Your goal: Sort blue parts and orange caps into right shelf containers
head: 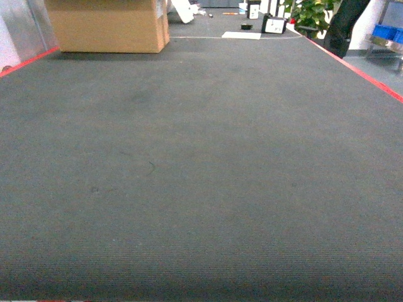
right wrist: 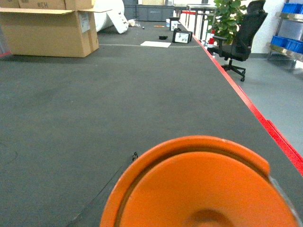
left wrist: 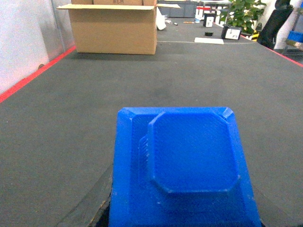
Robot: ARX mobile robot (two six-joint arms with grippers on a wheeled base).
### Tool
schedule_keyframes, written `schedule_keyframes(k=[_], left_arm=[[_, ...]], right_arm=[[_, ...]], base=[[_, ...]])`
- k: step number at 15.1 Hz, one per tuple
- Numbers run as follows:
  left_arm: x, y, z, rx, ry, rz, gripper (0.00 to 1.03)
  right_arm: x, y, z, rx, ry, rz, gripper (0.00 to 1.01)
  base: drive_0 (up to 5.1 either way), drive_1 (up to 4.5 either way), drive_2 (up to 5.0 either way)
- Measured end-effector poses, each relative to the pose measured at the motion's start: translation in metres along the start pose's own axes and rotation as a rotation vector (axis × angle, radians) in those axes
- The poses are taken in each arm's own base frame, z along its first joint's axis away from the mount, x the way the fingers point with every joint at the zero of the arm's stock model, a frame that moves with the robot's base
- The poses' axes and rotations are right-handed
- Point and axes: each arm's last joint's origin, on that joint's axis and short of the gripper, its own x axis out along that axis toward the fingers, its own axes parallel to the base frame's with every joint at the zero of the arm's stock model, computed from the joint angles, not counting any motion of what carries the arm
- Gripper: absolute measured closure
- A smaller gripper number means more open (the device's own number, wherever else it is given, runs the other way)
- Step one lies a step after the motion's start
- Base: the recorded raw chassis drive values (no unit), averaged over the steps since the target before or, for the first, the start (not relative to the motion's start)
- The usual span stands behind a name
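A blue part [left wrist: 189,161], a square plate with a raised octagonal block, fills the lower left wrist view. My left gripper [left wrist: 182,223] is shut on it; only a dark finger [left wrist: 92,208] shows at its left edge. An orange cap [right wrist: 199,189], round with a raised rim, fills the bottom of the right wrist view, and my right gripper [right wrist: 199,224] is shut on it, its jaws mostly hidden. Both are held over the grey table. Blue right shelf containers [right wrist: 289,8] stand on the steel shelf [right wrist: 283,49] far right. Neither gripper appears in the head view.
The grey table [head: 201,176] has a red edge [right wrist: 255,113] along its right side. A large open cardboard box [head: 107,25] stands at the far left. Small devices and a white sheet [head: 242,35] lie at the far end. A black office chair [right wrist: 236,38] and a plant stand beyond the right edge.
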Motion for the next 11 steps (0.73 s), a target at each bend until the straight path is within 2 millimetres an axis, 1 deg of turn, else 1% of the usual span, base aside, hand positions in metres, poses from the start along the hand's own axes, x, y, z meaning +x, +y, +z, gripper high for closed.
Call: schedule_keyframes(k=[2,5,6,7,8,11], left_arm=[[-0.007,0.008,-0.007,-0.003,-0.008,0.005,0.59],[-0.016,0.016,-0.018,-0.003,-0.002,0.003,0.59],[-0.018,0.017,-0.019,-0.003,-0.003,0.000,0.59],[-0.020,0.023,-0.021,-0.004,-0.002,-0.011,0.59],[-0.022,0.029,-0.022,-0.005,-0.007,0.021,0.59],[-0.026,0.027,-0.026,-0.006,-0.008,-0.003,0.59]], right_arm=[[-0.008,-0.007,-0.009,0.001,-0.006,-0.005,0.57],[-0.017,-0.015,-0.019,-0.001,0.001,0.015,0.57],[-0.019,-0.021,-0.021,0.000,-0.004,0.006,0.57],[-0.021,-0.024,-0.023,0.001,-0.004,-0.023,0.57],[-0.024,-0.024,-0.025,0.000,-0.006,-0.008,0.57],[-0.029,-0.023,-0.029,0.000,-0.007,0.000,0.57]], base=[[0.0,0.00,0.0],[0.0,0.00,0.0],[0.0,0.00,0.0],[0.0,0.00,0.0],[0.0,0.00,0.0],[0.0,0.00,0.0]])
